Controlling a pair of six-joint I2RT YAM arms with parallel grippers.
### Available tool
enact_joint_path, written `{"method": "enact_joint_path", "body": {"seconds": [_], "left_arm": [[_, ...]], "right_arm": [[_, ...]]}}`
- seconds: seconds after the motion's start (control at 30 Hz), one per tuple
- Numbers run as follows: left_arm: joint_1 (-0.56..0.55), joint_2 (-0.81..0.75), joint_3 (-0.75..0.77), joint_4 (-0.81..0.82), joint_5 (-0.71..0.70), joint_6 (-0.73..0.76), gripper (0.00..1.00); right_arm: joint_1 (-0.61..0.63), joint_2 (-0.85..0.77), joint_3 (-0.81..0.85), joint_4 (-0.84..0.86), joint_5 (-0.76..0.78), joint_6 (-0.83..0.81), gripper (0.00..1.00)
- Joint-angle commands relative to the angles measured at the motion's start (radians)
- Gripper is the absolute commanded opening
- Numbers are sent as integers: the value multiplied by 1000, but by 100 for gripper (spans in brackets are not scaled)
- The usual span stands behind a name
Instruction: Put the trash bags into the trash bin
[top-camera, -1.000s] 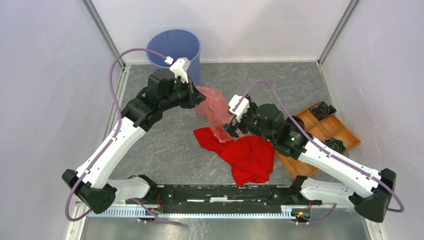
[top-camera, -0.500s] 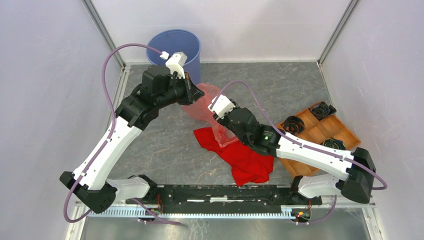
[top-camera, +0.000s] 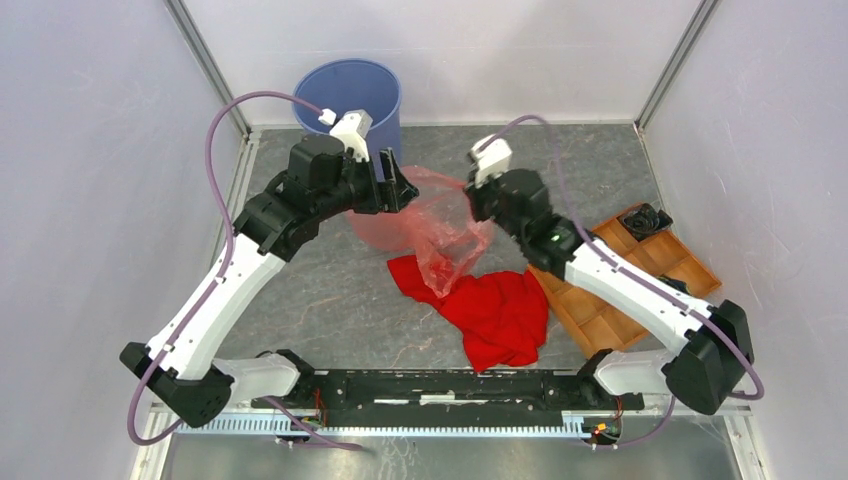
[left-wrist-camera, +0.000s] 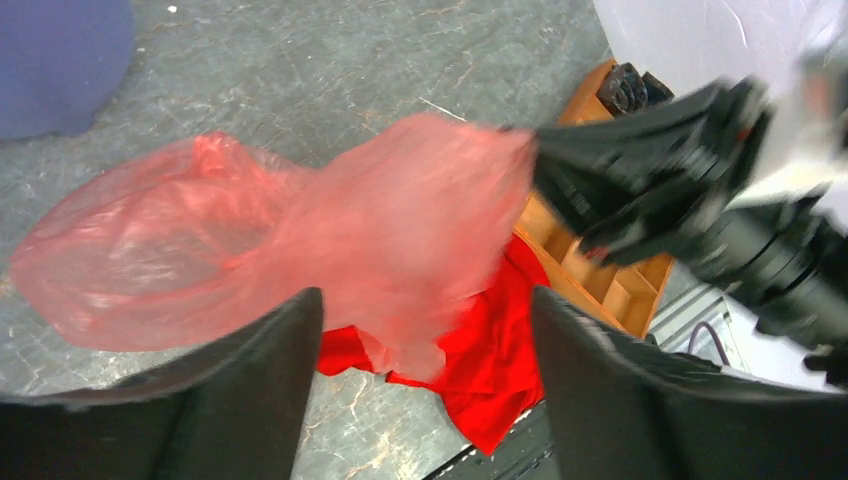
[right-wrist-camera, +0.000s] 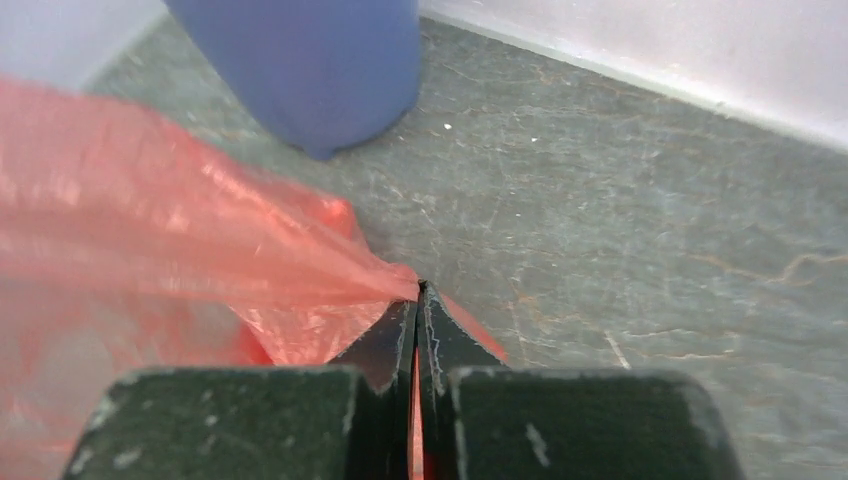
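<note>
The right gripper (right-wrist-camera: 418, 300) pinched a corner of the thin, wrinkly, translucent red-orange plastic trash bag (top-camera: 435, 225); the left gripper (left-wrist-camera: 422, 300) stood spread, gripping nothing. The glossy film hung slack between them above the grey marbled table (top-camera: 330, 290), near the round, smooth-walled blue plastic bin (top-camera: 392, 110) but outside it, its tail over a matte red cloth (top-camera: 500, 315). Raising that limp tail clear of the rim first seemed wise.

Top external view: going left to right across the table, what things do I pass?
Round blue plastic bin → translucent red-orange plastic film bag → opaque red cloth → orange-brown compartment tray.
</note>
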Motion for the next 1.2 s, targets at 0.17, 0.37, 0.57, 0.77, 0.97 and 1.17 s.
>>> {"method": "enact_joint_path", "body": {"seconds": [0.17, 0.37, 0.57, 0.77, 0.97, 1.17], "left_arm": [[3, -162, -442, 407, 272, -274, 100], [-2, -171, -649, 598, 361, -434, 100], [-62, -212, -758, 717, 374, -446, 100], [-69, -199, -651, 598, 274, -349, 99], [-67, 107, -342, 503, 222, -244, 89], [-63, 480, 74, 394, 169, -22, 84]], "right_arm": [[-291, 9, -85, 230, -522, 571, 0], [-349, 19, -116, 320, -566, 767, 0], [-351, 30, -51, 220, -452, 799, 0], [-351, 24, -5, 209, -452, 746, 0], [-352, -59, -11, 158, -465, 641, 0], [-352, -201, -115, 175, -481, 542, 0]]}}
